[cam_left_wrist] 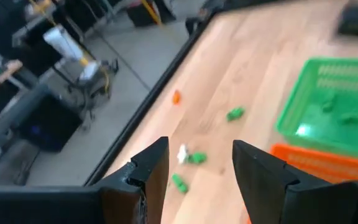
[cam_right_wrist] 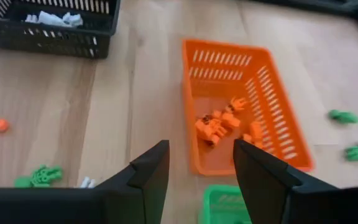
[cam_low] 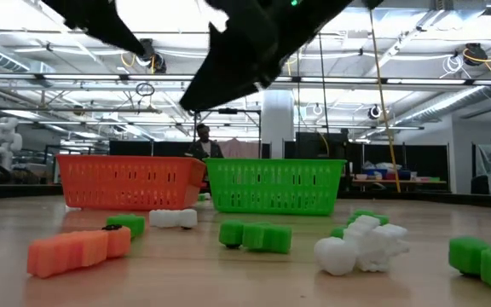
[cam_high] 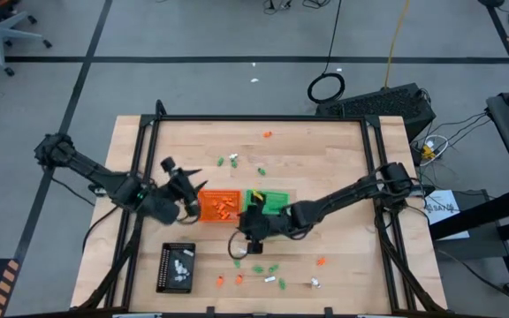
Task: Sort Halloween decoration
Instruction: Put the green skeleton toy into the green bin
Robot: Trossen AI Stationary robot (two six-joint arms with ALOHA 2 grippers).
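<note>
The Halloween decoration is many tiny orange, green and white trinkets scattered on the wooden table: some near the far edge (cam_high: 234, 161), some near the front (cam_high: 254, 268). Orange ones (cam_right_wrist: 219, 124) lie in the orange tray (cam_high: 219, 206). Green ones (cam_left_wrist: 344, 115) lie in the green tray (cam_high: 272, 201). White ones (cam_right_wrist: 55, 18) lie in the black tray (cam_high: 176, 267). My left gripper (cam_left_wrist: 199, 149) hovers open at the orange tray's left far corner. My right gripper (cam_right_wrist: 201, 149) hovers open over the near edge between the two trays. Nothing is between either pair of fingers.
The orange and green trays stand side by side mid-table (cam_low: 130, 182) (cam_low: 275, 185). The black tray sits near the front left. A black frame rail (cam_high: 254, 118) borders the table. Loose trinkets (cam_low: 79, 250) (cam_low: 361, 246) lie on the front boards.
</note>
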